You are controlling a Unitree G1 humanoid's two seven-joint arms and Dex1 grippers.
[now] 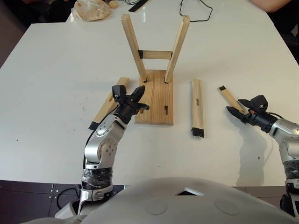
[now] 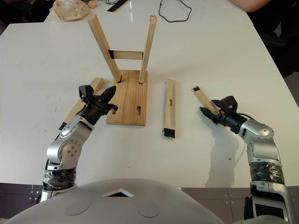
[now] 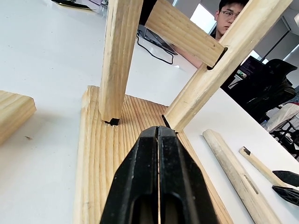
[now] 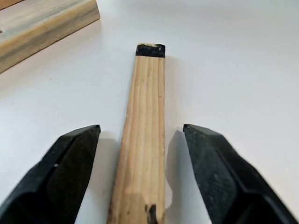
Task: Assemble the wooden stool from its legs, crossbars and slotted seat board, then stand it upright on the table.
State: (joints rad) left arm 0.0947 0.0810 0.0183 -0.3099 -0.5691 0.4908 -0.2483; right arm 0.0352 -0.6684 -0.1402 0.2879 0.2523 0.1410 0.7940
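Mostly white table [image 1: 46, 70]; left end effector [image 1: 139, 94] closed, right end effector [image 1: 232, 112] wide astride crossbar [image 1: 229, 97].

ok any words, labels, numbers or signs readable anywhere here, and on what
No text can be read anywhere in these views.
seat board, standing legs, crossbar, loose leg: wood grain and black marks only, no print.
bag at the far edge of the table: nothing legible.
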